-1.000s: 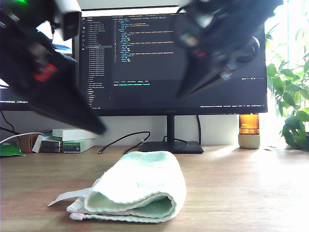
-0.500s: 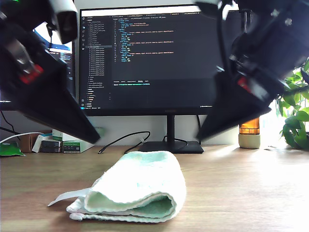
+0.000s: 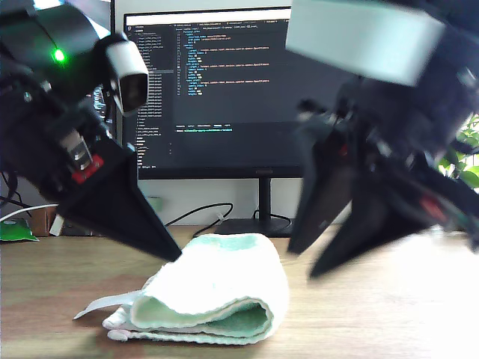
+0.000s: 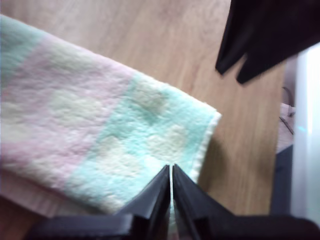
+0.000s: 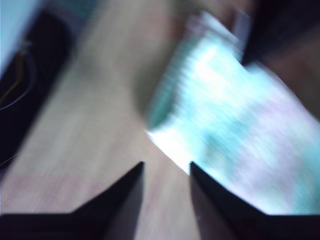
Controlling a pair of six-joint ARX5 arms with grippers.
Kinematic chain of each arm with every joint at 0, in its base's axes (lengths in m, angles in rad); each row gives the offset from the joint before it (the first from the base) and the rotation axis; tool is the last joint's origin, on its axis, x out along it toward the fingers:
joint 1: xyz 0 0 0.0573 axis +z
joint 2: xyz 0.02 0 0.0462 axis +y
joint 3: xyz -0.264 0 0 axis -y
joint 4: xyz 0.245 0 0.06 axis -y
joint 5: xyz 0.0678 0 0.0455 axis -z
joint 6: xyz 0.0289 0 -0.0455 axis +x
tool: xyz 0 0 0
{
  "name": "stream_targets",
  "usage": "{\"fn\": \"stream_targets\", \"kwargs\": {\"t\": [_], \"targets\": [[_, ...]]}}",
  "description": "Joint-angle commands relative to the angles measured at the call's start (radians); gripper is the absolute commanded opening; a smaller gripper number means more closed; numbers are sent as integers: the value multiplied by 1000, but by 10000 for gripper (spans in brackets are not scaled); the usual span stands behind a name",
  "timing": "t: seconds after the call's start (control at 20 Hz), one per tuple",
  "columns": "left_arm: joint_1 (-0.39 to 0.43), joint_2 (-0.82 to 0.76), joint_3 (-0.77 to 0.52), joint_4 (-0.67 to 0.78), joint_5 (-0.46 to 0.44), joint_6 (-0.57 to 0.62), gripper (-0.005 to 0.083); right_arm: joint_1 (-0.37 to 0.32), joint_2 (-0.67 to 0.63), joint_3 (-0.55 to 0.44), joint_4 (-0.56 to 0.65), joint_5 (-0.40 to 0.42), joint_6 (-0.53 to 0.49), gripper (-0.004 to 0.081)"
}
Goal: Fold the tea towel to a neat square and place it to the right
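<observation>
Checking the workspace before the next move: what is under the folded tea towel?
The tea towel lies folded on the wooden desk; bare wood shows around it. A tag strip sticks out at one edge. Whatever lies directly beneath the folds is covered.

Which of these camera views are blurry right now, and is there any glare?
Second wrist view: heavily motion-smeared, the tea towel just a streaky patch. First wrist view: mildly soft. Exterior view: towel sharp, my second gripper blurred, and bright window glare washes out the desk at the exterior view's right.
</observation>
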Motion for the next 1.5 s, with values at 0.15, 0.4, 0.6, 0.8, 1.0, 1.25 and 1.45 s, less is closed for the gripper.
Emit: {"fn": "stream_targets", "kwargs": {"t": [0.15,0.4,0.6,0.8,1.0,1.25,1.45], "targets": [[-5,8,-18,37,34,-29,-24,31,79,3,85,29,-130,512],[-11,26,-18,36,37,-44,-24,33,126,3,169,39,-129,491],[-11,34,-18,32,41,-53,-24,34,179,3,183,51,-155,400],[-11,34,-18,34,58,-62,-24,36,211,3,229,51,-157,338],[-10,34,-18,32,58,-76,-24,68,225,3,218,50,-155,74],[-10,13,-18,-6,37,-47,-24,96,224,4,218,54,-105,-11],[-10,-82,-18,-70,-107,28,-24,98,217,23,217,61,-69,-11]]}}
